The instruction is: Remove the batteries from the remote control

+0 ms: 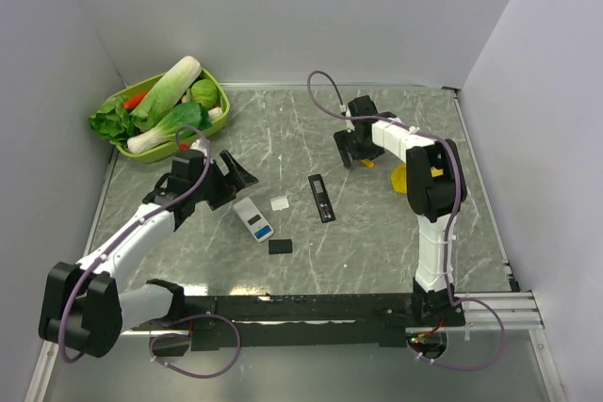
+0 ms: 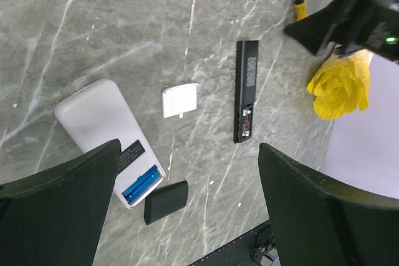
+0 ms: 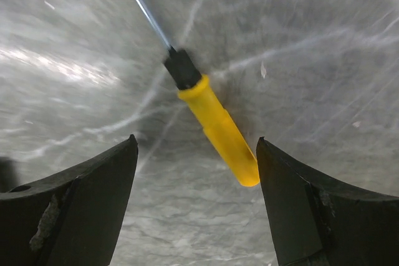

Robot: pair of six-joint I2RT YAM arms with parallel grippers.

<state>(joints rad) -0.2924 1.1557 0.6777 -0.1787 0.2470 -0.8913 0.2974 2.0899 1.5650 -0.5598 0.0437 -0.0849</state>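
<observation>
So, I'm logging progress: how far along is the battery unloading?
Done: white cover and black cover lie detached. In hand: nothing; right gripper hovers, jaws open, over the screwdriver; left gripper, jaws open. Left: blue battery sits in the white remote.

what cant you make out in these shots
- Black remote, left wrist view: the open compartment is too small to tell if cells remain.
- White remote, same view: the left fingers hide its near edge; only a blue battery shows.
- Screwdriver, right wrist view: blurred, with the shaft cut off by the top edge.
- Yellow crumpled item: cannot be identified.
</observation>
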